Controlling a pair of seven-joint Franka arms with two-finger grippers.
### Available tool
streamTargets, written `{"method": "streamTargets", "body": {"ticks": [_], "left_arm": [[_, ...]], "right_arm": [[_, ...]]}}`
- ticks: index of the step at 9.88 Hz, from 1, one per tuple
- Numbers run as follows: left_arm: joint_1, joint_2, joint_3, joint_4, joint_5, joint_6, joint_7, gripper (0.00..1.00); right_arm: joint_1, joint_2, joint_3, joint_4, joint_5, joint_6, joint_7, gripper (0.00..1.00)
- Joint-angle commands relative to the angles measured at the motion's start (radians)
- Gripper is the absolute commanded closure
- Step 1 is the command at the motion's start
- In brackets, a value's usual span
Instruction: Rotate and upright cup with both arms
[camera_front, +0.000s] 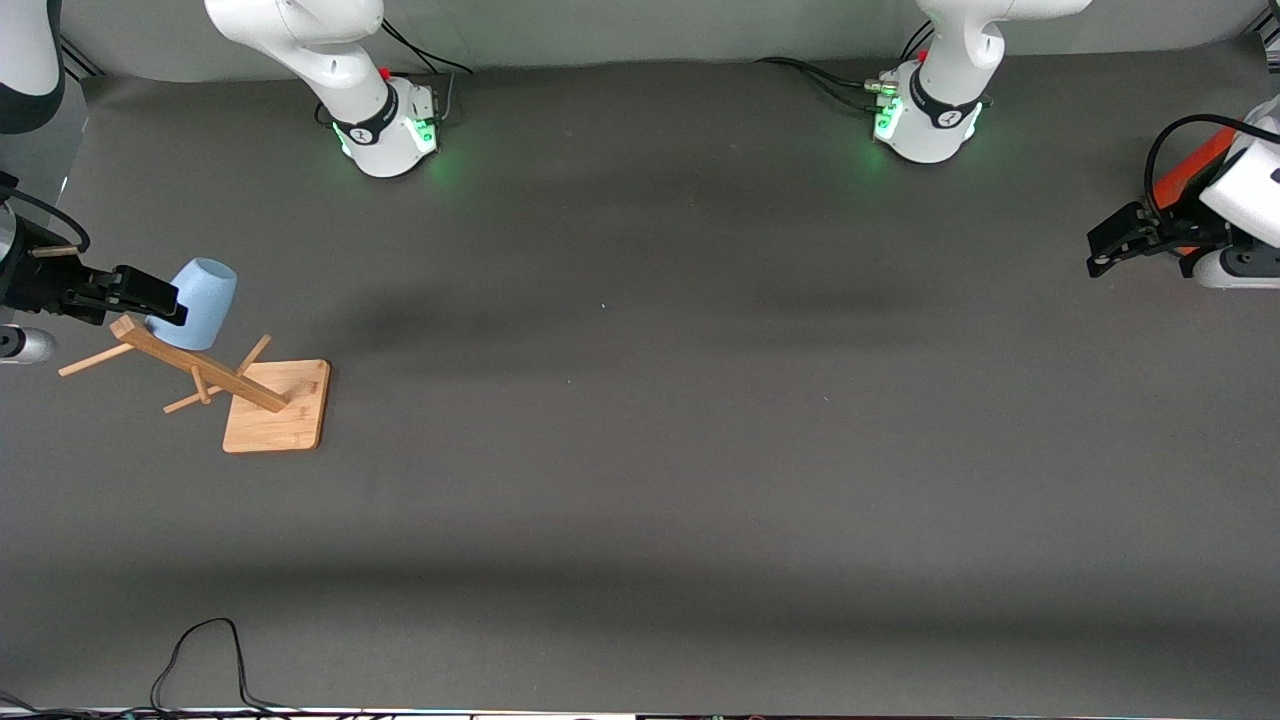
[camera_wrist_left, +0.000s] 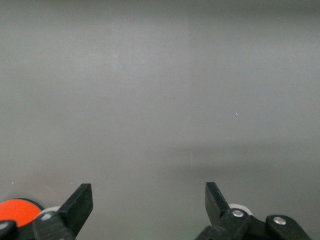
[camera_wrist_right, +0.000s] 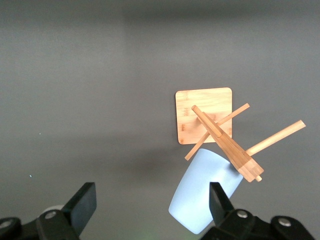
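Observation:
The pale-blue cup (camera_front: 200, 300) is tilted beside the top of a wooden peg rack (camera_front: 200, 370), toward the right arm's end of the table. I cannot tell whether it hangs on a peg. My right gripper (camera_front: 160, 297) is open beside the cup, next to the rack's top. In the right wrist view the cup (camera_wrist_right: 202, 195) lies partly between the open jaws of the right gripper (camera_wrist_right: 150, 200), close against one finger (camera_wrist_right: 217, 200). My left gripper (camera_front: 1105, 252) waits open and empty over the left arm's end of the table, also shown in its wrist view (camera_wrist_left: 149, 197).
The rack's square wooden base (camera_front: 290, 420) rests on the grey table, with pegs sticking out sideways (camera_front: 95, 360). An orange-red part of the left arm sits just behind the left gripper and shows in the left wrist view (camera_wrist_left: 17, 210). A black cable (camera_front: 200, 650) lies near the front edge.

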Motion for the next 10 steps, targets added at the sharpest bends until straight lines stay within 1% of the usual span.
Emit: {"method": "streamTargets", "body": {"ticks": [1,7,8,10], "left_arm": [[0.004,0.003,-0.004,0.017,0.011,-0.019,0.014,0.0],[0.004,0.003,-0.008,0.031,0.006,-0.024,0.011,0.0],[0.001,0.002,-0.008,0.031,0.006,-0.024,0.006,0.0],[-0.005,0.003,-0.01,0.042,0.006,-0.008,0.012,0.0]], "right_arm": [[0.007,-0.019,-0.001,-0.018,-0.021,0.013,-0.023,0.0],[0.007,-0.016,0.0,-0.021,-0.021,0.003,-0.027,0.0],[0.004,-0.054,-0.009,-0.059,-0.023,0.003,-0.033,0.0],[0.002,-0.176,-0.073,-0.217,-0.023,0.073,-0.081,0.0]]}}
